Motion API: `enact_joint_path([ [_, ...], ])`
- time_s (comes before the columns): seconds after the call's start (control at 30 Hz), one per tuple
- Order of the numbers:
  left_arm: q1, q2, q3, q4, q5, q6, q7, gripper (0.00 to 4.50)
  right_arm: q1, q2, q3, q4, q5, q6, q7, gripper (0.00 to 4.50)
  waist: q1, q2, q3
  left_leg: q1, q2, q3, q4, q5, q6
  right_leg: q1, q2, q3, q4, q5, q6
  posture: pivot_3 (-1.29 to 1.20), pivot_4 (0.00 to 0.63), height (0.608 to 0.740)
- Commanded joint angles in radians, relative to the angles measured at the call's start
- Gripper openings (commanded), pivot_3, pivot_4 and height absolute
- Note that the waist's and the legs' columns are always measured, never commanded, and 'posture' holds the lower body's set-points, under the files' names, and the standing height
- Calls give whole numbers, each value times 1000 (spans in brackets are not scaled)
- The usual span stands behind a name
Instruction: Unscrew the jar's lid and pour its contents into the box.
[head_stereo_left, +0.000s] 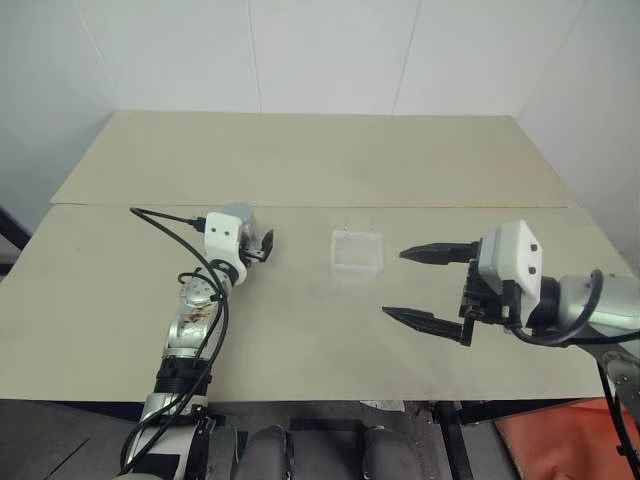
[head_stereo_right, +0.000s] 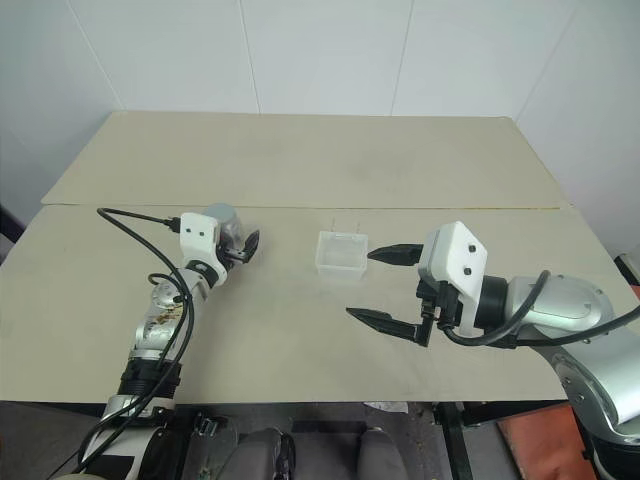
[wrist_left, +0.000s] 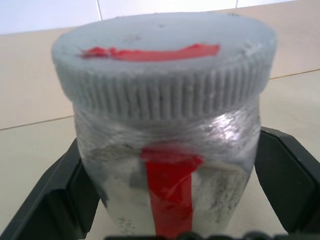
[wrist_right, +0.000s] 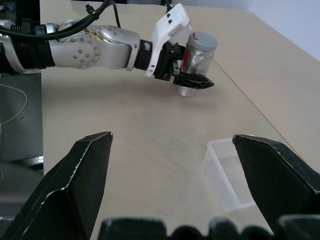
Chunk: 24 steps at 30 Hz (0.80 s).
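**A:** Jar first: where do you have it?

**B:** It stands upright on the desk, left of the middle and well in from every edge, with the lid on. Your left hand is spread wide with one finger on each side of it. From the left wrist view both fingers look just clear of the wall, so I'd say you hold nothing yet.

**A:** And the right hand?

**B:** Your right hand hangs wide open and empty above the desk, nearer the right edge. The box sits between the two hands, close to the middle.

**A:** So which step is this?

**B:** The approach to the first grasp, I judge. Next, close the left hand firmly on the jar's body below the lid, then bring the right hand onto the lid to twist it.
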Motion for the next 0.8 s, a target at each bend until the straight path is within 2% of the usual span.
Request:
enact_joint_path([
  [0.03, 13, 3, 8, -31, 2, -19, 5, 4500, -3, -13, -41, -32, 14, -8, -1, 4476, 0, 0, 0, 0, 0, 0, 0, 0, 0, 0, 0, 0, 0, 0, 0, 0, 150, 740],
  [0.3, 26, -8, 4, -37, 5, -27, 21, 4500, -1, -14, -38, -38, 14, -6, -2, 4476, 1, 0, 0, 0, 0, 0, 0, 0, 0, 0, 0, 0, 0, 0, 0, 0, 150, 740],
  [0.33, 25, -7, 3, -35, 6, -29, 20, 4117, -2, -14, -38, -38, 14, -5, -2, 4500, 1, 0, 0, 0, 0, 0, 0, 0, 0, 0, 0, 0, 0, 0, 0, 0, 150, 740],
  [0.5, 8, -11, 3, -10, 3, -57, 15, 2796, -13, -18, -30, -34, 15, -4, 1, 4500, 0, 0, 0, 0, 0, 0, 0, 0, 0, 0, 0, 0, 0, 0, 0, 0, 150, 740],
  [0.67, 9, -7, -17, -37, 11, -56, -3, 2787, -24, -13, -9, -30, 6, -7, 0, 4500, 0, 0, 0, 0, 0, 0, 0, 0, 0, 0, 0, 0, 0, 0, 0, 0, 150, 740],
  [0.8, 27, 35, -65, -170, -28, 5, -122, 2787, -66, 28, 28, -9, -27, 8, -77, 4500, 0, 0, 0, -1, 0, 0, 0, 0, 0, -1, 0, 0, 0, 0, 0, 0, 150, 740],
])
